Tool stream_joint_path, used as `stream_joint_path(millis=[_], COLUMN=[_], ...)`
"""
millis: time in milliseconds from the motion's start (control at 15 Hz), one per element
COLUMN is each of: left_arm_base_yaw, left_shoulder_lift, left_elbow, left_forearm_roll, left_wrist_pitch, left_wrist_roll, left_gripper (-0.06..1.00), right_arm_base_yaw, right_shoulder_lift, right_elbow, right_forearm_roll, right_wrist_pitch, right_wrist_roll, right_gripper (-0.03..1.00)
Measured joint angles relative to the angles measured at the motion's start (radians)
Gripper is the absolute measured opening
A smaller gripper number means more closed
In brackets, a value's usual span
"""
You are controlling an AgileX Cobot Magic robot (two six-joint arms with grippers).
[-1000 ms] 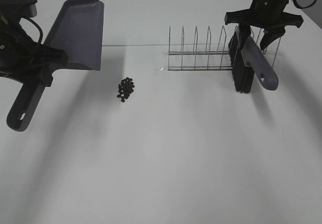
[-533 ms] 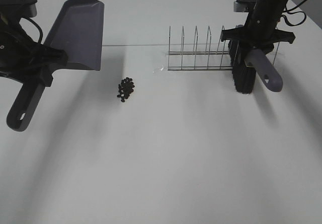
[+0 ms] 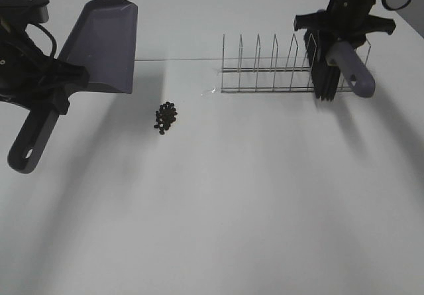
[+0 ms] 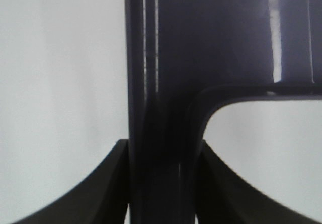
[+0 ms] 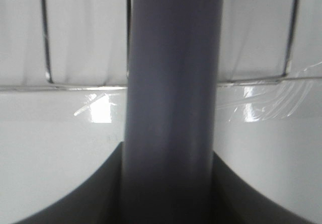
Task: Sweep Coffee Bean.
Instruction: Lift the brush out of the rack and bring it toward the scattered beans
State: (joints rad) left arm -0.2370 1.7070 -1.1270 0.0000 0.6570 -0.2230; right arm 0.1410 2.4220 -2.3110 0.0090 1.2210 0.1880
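Observation:
A small pile of dark coffee beans [image 3: 165, 117] lies on the white table, left of centre. My left gripper [image 3: 52, 89] is shut on the handle of the grey-purple dustpan [image 3: 103, 43], held above the table to the upper left of the beans; the handle fills the left wrist view [image 4: 161, 133]. My right gripper [image 3: 343, 38] is shut on the grey handle of the brush [image 3: 351, 69], whose black bristles [image 3: 326, 79] hang over the right end of the wire rack [image 3: 278, 69]. The brush handle fills the right wrist view [image 5: 173, 108].
The wire dish rack stands at the back right of the table, its wires showing in the right wrist view [image 5: 45, 38]. The white table [image 3: 218, 209] spreads in front of the beans and the rack.
My right gripper has lifted the brush up and back; the bristles have risen from the table in front of the rack to the rack's right end. The left arm and beans have not moved.

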Motion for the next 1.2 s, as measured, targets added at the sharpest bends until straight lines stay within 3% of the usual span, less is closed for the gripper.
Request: stream_joint_path(millis=[333, 467, 667, 867, 1200], left_arm_base_yaw=[0.0, 0.0, 0.0, 0.0, 0.0], left_shoulder_lift=[0.0, 0.0, 0.009, 0.067, 0.182], left_elbow=[0.0, 0.0, 0.0, 0.0, 0.0], left_forearm_roll=[0.0, 0.0, 0.0, 0.0, 0.0], left_wrist_pitch=[0.0, -0.001, -0.005, -0.006, -0.016], left_wrist_roll=[0.008, 0.01, 0.01, 0.01, 0.01], left_gripper=[0.36, 0.36, 0.36, 0.36, 0.36], right_arm_base_yaw=[0.003, 0.031, 0.15, 0.322, 0.502], right_shoulder_lift=[-0.214, -0.309, -0.414, -0.423, -0.334], right_elbow=[-0.03, 0.062, 0.28, 0.421, 0.45], right_forearm_roll=[0.043, 0.051, 0.001, -0.128, -0.324], right_wrist_pitch=[0.002, 0.0, 0.005, 0.004, 0.002], right_wrist_roll=[0.001, 0.0, -0.001, 0.04, 0.157], right_gripper=[0.35, 0.35, 0.35, 0.35, 0.35])
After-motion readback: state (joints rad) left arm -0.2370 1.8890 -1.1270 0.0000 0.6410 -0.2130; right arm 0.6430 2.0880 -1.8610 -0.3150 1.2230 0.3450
